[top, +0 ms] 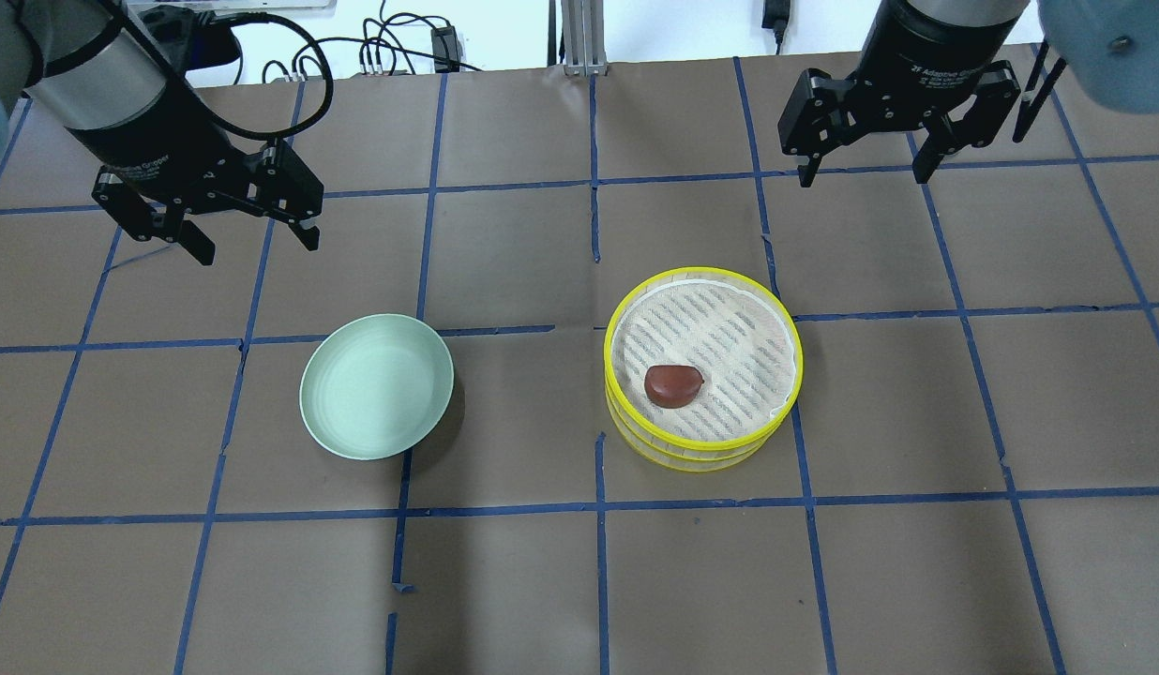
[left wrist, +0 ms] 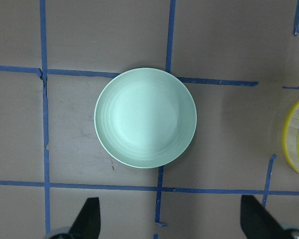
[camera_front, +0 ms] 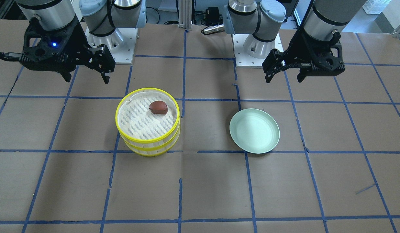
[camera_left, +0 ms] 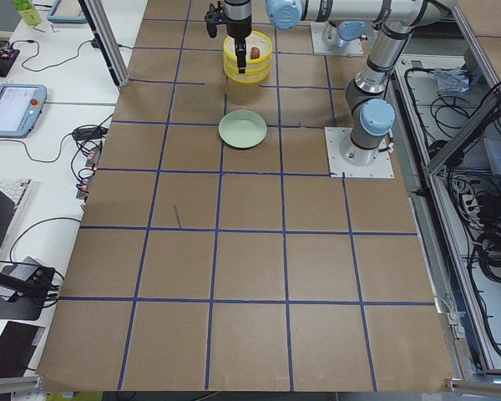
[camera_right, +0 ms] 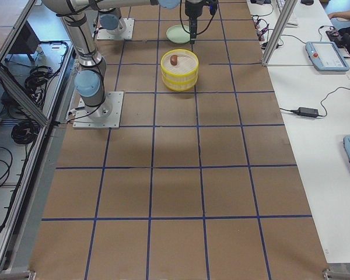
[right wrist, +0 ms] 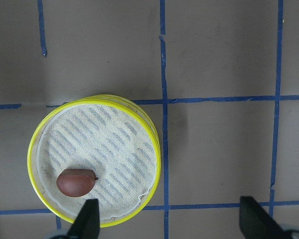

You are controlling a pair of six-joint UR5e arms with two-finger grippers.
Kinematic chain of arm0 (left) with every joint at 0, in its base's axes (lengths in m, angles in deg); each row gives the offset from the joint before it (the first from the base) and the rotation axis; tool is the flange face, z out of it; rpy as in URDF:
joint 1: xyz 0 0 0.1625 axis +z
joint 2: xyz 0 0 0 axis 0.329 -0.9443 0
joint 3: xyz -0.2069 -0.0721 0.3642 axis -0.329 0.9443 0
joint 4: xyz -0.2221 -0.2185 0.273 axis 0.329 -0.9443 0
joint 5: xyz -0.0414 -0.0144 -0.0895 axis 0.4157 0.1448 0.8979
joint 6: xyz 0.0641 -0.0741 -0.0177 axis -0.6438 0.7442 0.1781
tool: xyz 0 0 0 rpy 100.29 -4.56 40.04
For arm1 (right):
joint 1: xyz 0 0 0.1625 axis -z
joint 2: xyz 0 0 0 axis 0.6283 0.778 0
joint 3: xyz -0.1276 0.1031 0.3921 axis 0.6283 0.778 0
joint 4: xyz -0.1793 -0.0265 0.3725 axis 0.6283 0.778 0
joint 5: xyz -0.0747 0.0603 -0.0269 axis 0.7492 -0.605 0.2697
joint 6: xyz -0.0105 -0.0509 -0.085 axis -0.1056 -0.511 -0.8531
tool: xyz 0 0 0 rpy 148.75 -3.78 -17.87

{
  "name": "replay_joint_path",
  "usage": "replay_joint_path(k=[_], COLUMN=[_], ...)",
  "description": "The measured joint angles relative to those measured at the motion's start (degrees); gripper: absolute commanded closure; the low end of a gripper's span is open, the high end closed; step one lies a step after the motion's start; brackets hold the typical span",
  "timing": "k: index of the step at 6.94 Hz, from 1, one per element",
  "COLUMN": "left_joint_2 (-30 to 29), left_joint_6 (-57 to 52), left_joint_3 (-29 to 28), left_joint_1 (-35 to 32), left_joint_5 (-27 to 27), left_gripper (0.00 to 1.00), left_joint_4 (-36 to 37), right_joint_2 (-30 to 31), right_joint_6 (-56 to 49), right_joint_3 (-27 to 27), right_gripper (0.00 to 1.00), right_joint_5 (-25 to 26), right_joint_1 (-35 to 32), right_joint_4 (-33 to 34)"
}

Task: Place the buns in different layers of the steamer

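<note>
On the counter (top: 542,581), placing looks nearly done, I'd say; the next move only calls for checking the lower layer (top: 692,463), whose inside is hidden. Leftmost, the left hand (top: 258,247) hangs wide open behind the green dish (top: 376,386). Rightward, the reddish-brown bun (top: 673,385) lies in the top steamer layer (top: 701,271), well apart from the wide-spread right hand (top: 865,178) beyond.

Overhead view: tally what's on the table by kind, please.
Round yellow-rimmed steamer trays with white liners, stacked: 2
Glossy reddish-brown bun: 1
Pale green round dish: 1
Total: 4
</note>
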Motion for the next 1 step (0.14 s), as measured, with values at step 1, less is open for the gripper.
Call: replay_joint_path(k=[1], left_joint_2=[0.0], left_joint_6=[0.0], left_joint_3=[0.0], left_joint_1=[0.0], left_joint_5=[-0.1], left_gripper=[0.0], left_joint_4=[0.0], right_joint_2=[0.0], right_joint_6=[0.0], right_joint_3=[0.0], right_gripper=[0.0], right_joint_5=[0.0], right_joint_1=[-0.1], right_joint_4=[0.0])
